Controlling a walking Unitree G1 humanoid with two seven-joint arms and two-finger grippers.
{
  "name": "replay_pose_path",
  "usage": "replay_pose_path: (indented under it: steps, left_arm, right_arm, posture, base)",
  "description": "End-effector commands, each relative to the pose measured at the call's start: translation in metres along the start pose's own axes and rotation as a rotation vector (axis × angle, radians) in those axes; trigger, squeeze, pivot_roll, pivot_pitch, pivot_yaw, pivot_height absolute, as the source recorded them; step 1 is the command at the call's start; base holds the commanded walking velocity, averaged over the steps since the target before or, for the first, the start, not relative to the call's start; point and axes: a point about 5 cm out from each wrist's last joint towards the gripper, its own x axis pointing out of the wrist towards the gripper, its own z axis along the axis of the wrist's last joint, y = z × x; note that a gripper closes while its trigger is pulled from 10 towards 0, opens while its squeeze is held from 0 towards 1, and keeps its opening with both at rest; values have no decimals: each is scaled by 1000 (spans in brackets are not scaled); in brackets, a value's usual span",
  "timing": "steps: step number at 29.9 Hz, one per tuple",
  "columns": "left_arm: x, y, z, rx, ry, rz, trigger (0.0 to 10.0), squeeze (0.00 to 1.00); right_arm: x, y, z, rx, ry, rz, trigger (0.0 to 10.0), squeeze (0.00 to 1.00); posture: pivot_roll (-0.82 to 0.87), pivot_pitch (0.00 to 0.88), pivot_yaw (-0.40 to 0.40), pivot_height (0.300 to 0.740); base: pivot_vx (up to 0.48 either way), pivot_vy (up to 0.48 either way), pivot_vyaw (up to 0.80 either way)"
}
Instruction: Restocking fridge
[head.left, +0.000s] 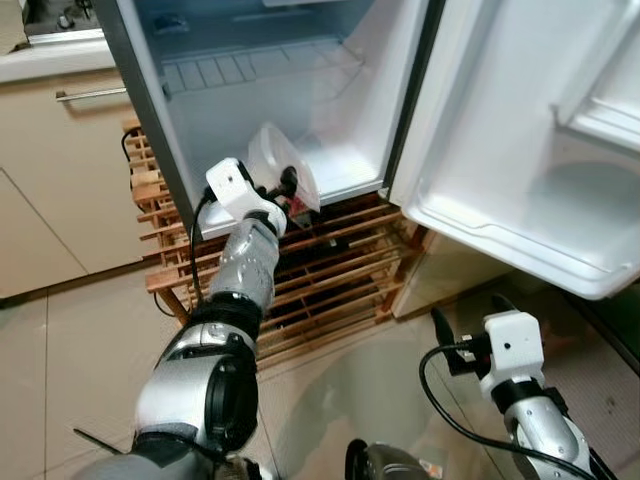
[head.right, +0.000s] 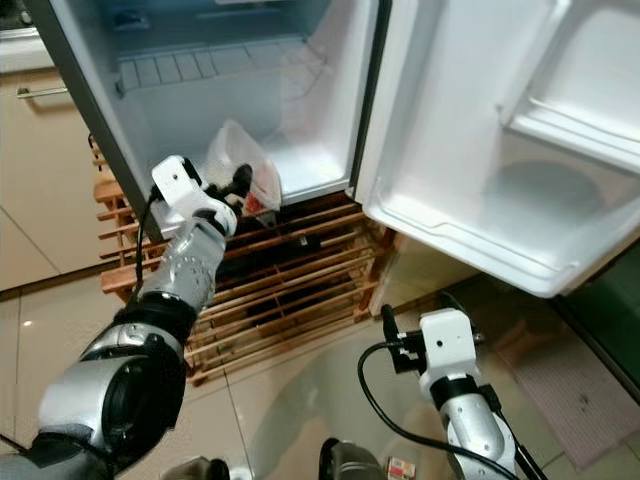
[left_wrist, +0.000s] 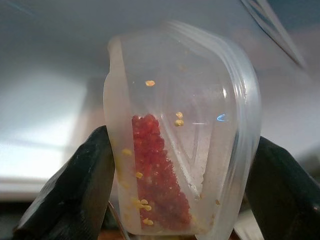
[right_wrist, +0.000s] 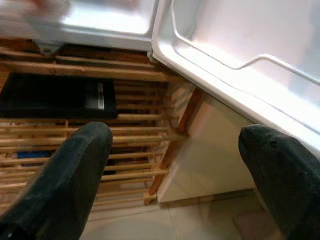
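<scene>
A wooden slatted rack (head.left: 330, 270) stands at the centre of the frame, with a black box (right_wrist: 55, 95) lying on one of its shelves. Beige cabinets (head.left: 50, 180) with a metal handle (head.left: 90, 94) fill the upper left. Pale floor tiles (head.left: 70, 370) spread across the lower left.

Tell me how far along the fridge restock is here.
Done: the fridge door stands open. In hand: the left end effector grips a clear container of red food, tilted, at the front edge of the fridge floor. Left: set it down and let go. The right end effector hangs low, open and empty.
</scene>
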Motion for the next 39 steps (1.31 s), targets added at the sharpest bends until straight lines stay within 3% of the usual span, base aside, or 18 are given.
replay_pose_path:
  steps: [1, 7, 8, 9, 12, 15, 19, 25, 28, 29, 30, 31, 32, 35, 37, 39]
  left_arm:
    - [1, 5, 1, -27, -6, 40, 10000, 0]
    - [2, 20, 5, -110, 1, 125, 10000, 0]
    - [2, 22, 4, -119, 5, 138, 10000, 86]
    - [1, 26, 3, -149, 10, 160, 10000, 1000]
    - [-1, 31, -4, -254, 37, 197, 10000, 1000]
    - [-2, 26, -15, -341, 74, 182, 10000, 1000]
    - [-3, 21, -26, -374, 139, 179, 10000, 1000]
    - [-2, 17, -27, -297, 192, 184, 10000, 1000]
    - [3, 9, -14, -113, 173, 152, 10000, 1000]
    - [8, 0, 0, 72, 123, 113, 10000, 1000]
    - [8, 0, 0, 72, 123, 113, 10000, 1000]
    - [11, -8, 10, 213, 65, 83, 10000, 0]
    - [12, -11, 14, 267, 40, 73, 10000, 0]
    - [13, -18, 22, 304, -8, 54, 10000, 0]
    - [13, -22, 21, 279, -3, 42, 10000, 0]
    - [13, -22, 17, 196, 19, 43, 10000, 0]
  right_arm:
    - [-4, -4, 0, -3, 16, -2, 10000, 0]
    - [-14, -7, -1, -11, 44, 1, 10000, 0]
    - [-16, -7, -1, -12, 49, 0, 10000, 0]
    - [-19, -7, -3, -14, 59, -1, 10000, 0]
    - [-24, -7, -6, -18, 72, -2, 10000, 0]
    - [-25, -8, -9, -17, 84, -2, 10000, 0]
    - [-25, -9, -24, -12, 111, -3, 10000, 0]
    - [-24, -9, -42, -6, 141, 2, 10000, 0]
    - [-22, -9, -55, -2, 164, 5, 10000, 0]
    - [-19, -9, -62, 2, 171, 5, 10000, 0]
    - [-19, -9, -62, 2, 171, 5, 10000, 0]
    - [-17, -8, -68, 6, 179, 4, 10000, 0]
    - [-16, -8, -71, 7, 181, 4, 10000, 0]
    - [-12, -7, -80, 12, 195, 8, 10000, 0]
    - [-11, -5, -83, 14, 200, 11, 10000, 0]
    - [-9, -5, -89, 15, 208, 14, 10000, 0]
  posture:
    - [-260, 151, -54, 740]
    - [-292, 168, -67, 740]
    - [-299, 171, -70, 740]
    - [-302, 171, -71, 740]
    - [-303, 170, -71, 740]
    - [-303, 170, -69, 740]
    - [-300, 170, -68, 740]
    - [-292, 171, -68, 740]
    - [-285, 171, -65, 740]
    - [-282, 170, -63, 740]
    - [-282, 170, -63, 740]
    - [-272, 170, -59, 740]
    - [-272, 170, -59, 740]
    - [-259, 169, -61, 740]
    - [-255, 167, -61, 740]
    - [-255, 165, -62, 740]
  base:
    - [0, 0, 0]
    - [0, 0, 0]
    - [0, 0, 0]
    - [0, 0, 0]
    - [0, 0, 0]
    - [0, 0, 0]
    - [0, 0, 0]
    - [0, 0, 0]
    - [0, 0, 0]
    - [0, 0, 0]
    - [0, 0, 0]
    - [0, 0, 0]
    - [0, 0, 0]
    - [0, 0, 0]
    - [0, 0, 0]
    - [0, 0, 0]
